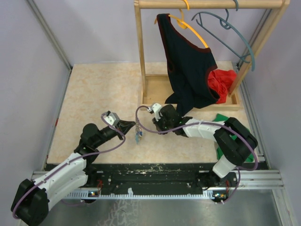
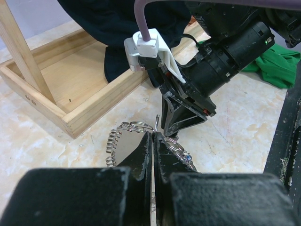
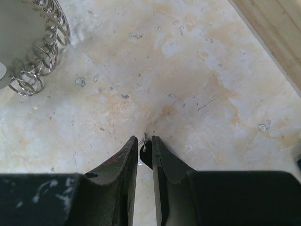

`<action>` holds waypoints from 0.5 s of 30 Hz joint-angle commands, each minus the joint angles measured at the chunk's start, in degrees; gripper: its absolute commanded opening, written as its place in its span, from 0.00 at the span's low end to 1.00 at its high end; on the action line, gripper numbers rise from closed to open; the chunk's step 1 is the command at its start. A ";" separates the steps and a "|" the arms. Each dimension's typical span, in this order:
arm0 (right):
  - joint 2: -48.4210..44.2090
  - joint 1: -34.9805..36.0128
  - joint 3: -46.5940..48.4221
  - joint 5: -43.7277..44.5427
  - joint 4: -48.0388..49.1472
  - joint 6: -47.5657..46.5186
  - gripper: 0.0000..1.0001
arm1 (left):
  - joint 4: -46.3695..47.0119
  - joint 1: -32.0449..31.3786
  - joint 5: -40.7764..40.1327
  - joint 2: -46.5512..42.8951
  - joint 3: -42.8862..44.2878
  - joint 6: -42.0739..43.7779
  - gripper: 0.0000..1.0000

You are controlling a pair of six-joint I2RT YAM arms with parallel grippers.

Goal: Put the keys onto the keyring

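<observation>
Key half-hidden in left end effector

Table: cream, marbled with pale orange veins and small grey flecks.
Keyring: silver-grey coil, shiny.
Key: silver tip, dark head.
Fingers: black, scuffed with white specks.
Rack: light natural wood.
Garment: very dark navy, thin red edging.
Cloth in the rack's tray: red.
Cloth beside the right arm: bright green.
Yellow hanger; grey-blue hanger.
Cable: mauve.
</observation>
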 commanded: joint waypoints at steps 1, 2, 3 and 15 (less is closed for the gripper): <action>0.07 -0.15 -1.17 -0.69 2.90 1.23 0.19 | 2.11 -0.09 0.86 0.29 0.74 -0.79 0.01; 0.06 -0.16 -1.58 -0.66 3.36 1.36 0.18 | 2.12 -0.11 0.89 0.27 0.74 -0.85 0.01; 0.05 -0.17 -2.00 -0.66 3.78 1.52 0.18 | 2.23 -0.09 0.89 0.27 0.74 -0.82 0.01; -4.15 -0.17 -9.84 -0.51 14.60 2.09 0.16 | 2.91 -0.14 1.15 0.70 0.70 -1.25 0.01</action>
